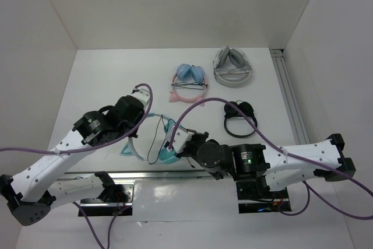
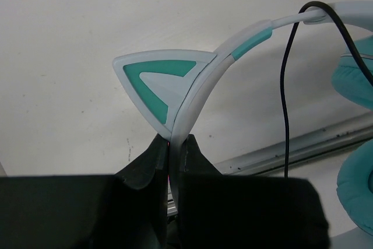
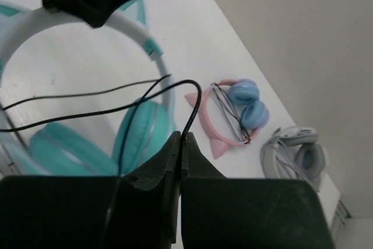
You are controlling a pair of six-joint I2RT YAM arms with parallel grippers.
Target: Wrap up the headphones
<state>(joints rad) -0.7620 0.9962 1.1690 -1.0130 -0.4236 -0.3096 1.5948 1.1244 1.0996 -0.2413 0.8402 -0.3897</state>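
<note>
Left end effector [image 2: 173,147] is clamped on the headphones [image 2: 205,74] at the headband; the cable [image 3: 200,94], pinched by the right end effector [image 3: 179,144], should be wound taut around it.

Robotics lab test cell: plain white enclosure walls [image 1: 175,4], white desk [image 1: 105,80], aluminium extrusion rail [image 1: 289,100] along right edge, purple cabling [image 1: 29,150].

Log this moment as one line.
left pincer: shut on headphones headband | right pincer: shut on black cable | wrap: unfinished
</note>
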